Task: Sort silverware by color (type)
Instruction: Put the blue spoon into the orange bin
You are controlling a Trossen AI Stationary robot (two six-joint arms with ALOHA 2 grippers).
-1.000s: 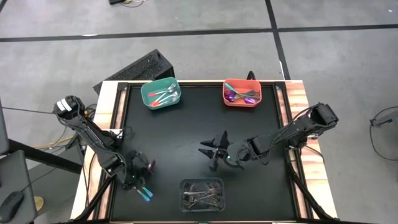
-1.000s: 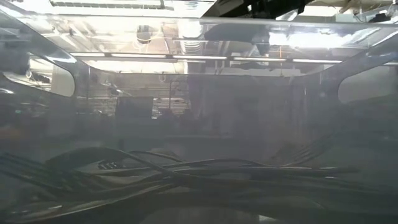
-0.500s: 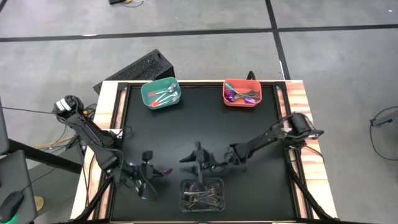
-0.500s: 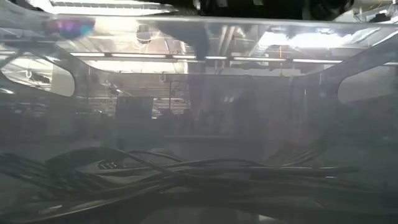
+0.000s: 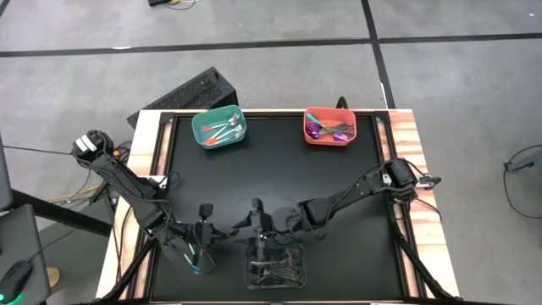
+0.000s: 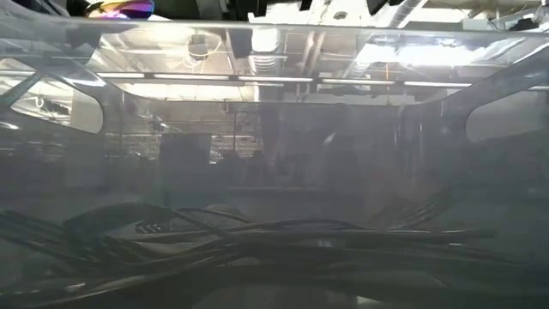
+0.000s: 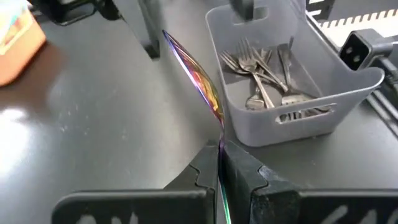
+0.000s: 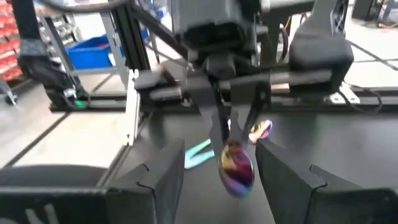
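The left gripper point(image 7: 219, 163) is clamped on a spoon point(image 7: 196, 81) — fingers point(image 7: 249, 171) pressed together on its thin handle, the rainbow bowl pointing straight out ahead of them, edge-on, long axis in line with the fingers. To the right of the spoon sits the clear tray point(image 7: 348, 87) of grey forks point(image 7: 261, 68). The right gripper point(image 8: 217, 180) faces it with fingers point(image 8: 155, 180) spread wide — the spoon's bowl point(image 8: 237, 167) sits between them, held by neither.
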